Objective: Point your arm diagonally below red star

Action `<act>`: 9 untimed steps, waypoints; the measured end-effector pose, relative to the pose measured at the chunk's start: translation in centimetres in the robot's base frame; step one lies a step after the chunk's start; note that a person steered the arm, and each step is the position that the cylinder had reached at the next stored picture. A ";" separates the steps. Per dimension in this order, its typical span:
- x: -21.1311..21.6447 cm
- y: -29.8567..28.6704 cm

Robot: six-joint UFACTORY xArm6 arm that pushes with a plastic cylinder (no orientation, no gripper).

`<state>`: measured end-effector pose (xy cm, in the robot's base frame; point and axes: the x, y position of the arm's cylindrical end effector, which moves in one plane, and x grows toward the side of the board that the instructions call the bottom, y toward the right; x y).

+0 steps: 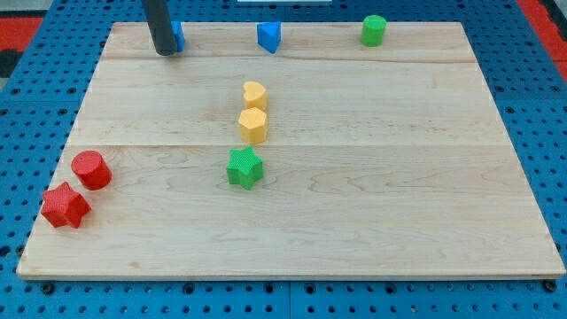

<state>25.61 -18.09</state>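
Rod (pixel 159 22): upper length running out past the view's top edge, its mount not showing. Blue block (pixel 177 35) at the counter's (pixel 354 221) far left: sitting mostly behind the rod just above my tip (pixel 166 52), only a sliver showing at the rod's right side, shape not determinable. Counter: front edge lying close to the view's bottom, with the blue pegboard (pixel 532 106) around it being cut off on all sides.

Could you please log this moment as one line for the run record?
my tip: view's top left, beside blue block | red star: bottom left, next to red cylinder | tip far from star | pointing not yet done
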 end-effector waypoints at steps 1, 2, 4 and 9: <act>0.0 0.0; 0.0 0.0; 4.3 2.9; 17.7 -12.3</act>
<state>43.26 -30.39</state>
